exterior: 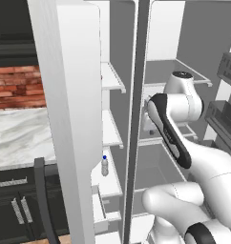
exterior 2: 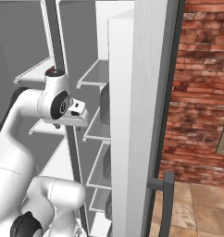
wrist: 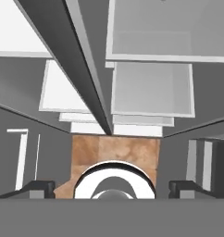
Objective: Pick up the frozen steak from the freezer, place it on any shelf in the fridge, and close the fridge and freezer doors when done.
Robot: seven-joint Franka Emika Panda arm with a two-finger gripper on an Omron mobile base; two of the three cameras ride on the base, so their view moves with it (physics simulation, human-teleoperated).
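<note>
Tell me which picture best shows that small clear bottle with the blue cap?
The left base view: the small clear blue-capped bottle stands in full sight on a white freezer shelf. From the right base view and the hand view I can't make it out.

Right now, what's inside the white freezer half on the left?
White shelves, one small clear bottle with a blue cap standing on a lower shelf, and the red frozen steak, mostly hidden, on an upper shelf. The open freezer door hides the left part of the inside, so anything there can't be seen.
</note>
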